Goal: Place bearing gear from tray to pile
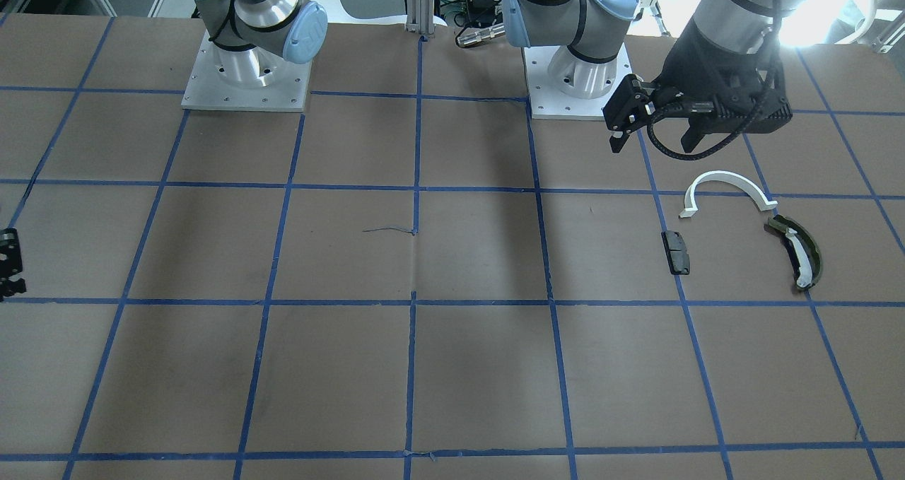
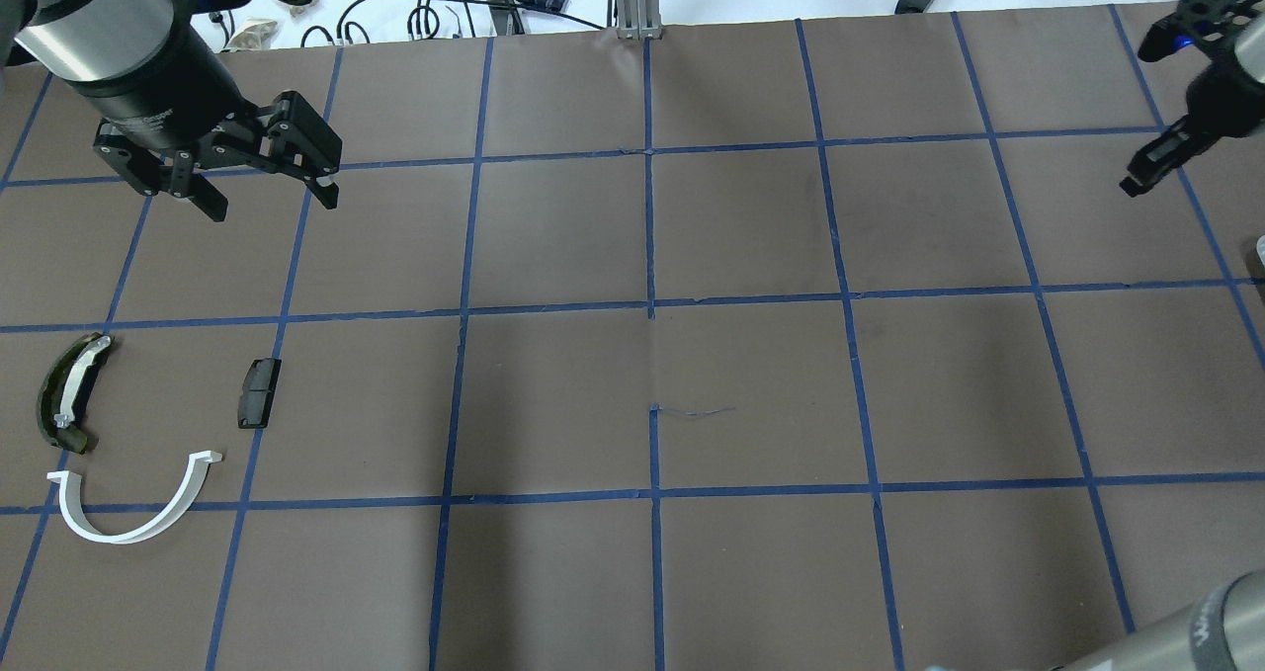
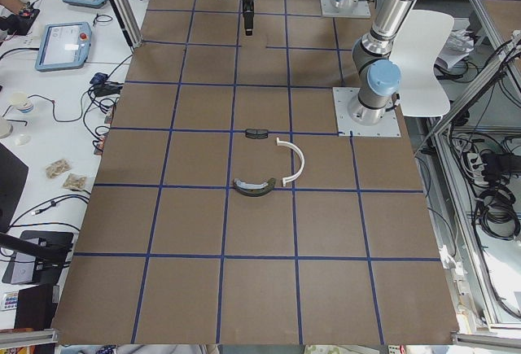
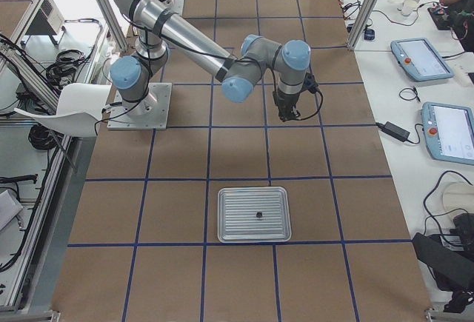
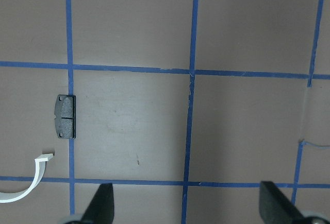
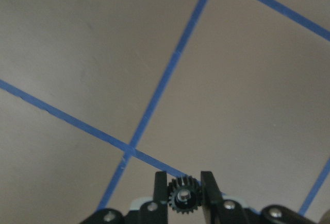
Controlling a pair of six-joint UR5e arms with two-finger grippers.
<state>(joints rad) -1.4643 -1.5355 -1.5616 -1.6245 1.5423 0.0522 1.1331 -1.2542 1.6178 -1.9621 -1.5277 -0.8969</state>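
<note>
Near the left end of the table (image 2: 751, 256) lies the pile (image 3: 259, 186), three parts set apart from one another. A green curved piece (image 2: 61, 399) with a white insert is closest to the left edge. A white arc (image 2: 121, 539) sits beside it, toward the robot's edge. A black block (image 2: 259, 391) lies a little further in.

The left gripper (image 2: 269, 200) hangs above the table beyond the pile, toward the far edge. Its fingers (image 5: 101, 203) are spread wide with nothing between them.

The right gripper (image 6: 182, 195) hangs over the table toward the far right corner. Its fingers are clamped on the gear (image 6: 182, 199), a small black toothed wheel with a metal hub, held clear of the surface.

A ribbed metal tray (image 4: 237, 229) lies near the right end, about midway between the near and far edges. One small dark part (image 4: 258, 213) rests on it, too small to identify.
</note>
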